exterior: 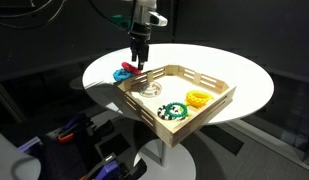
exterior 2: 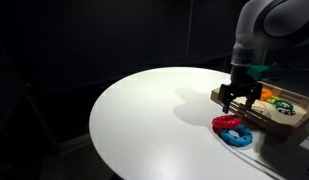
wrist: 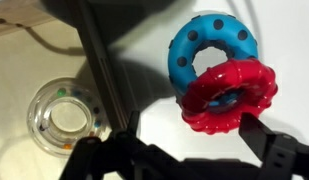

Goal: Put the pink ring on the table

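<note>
Wrist view shows the gripper [wrist: 189, 155] with its fingers [wrist: 279, 155] spread wide and nothing between them. The pink ring [wrist: 229, 100] is just in front of the gripper, nearer one finger, and not touching it. It lies on the white table [wrist: 289, 25], with one edge resting on the blue ring [wrist: 212, 45]. A clear ring [wrist: 62, 118] sits off to the gripper's other side, in the wooden tray [exterior: 216, 105]. In both exterior views the gripper hangs a little above the pink ring, by the tray's corner. I think the job looks almost done, because the ring is already on the table. The next move is probably to go straight up and away, so the fingers do not bump the ring.
</note>
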Tool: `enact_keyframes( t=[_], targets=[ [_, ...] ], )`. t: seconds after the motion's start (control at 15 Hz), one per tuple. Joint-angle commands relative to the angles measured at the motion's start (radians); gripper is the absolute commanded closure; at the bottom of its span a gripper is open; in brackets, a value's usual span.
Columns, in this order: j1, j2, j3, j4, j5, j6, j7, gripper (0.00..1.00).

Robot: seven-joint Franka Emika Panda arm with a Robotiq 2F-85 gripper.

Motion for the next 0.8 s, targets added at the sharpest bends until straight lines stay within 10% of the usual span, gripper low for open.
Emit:
enact_keyframes(
  t=[0.0, 0.73],
  targets=[
    [-0.009, -0.046, -0.018, 0.031, -0.064, -0.090, 0.040, 0.00],
    [-0.046, -0.206, -0.027, 0.103, -0.178, -0.359, -0.027, 0.00]
  ],
)
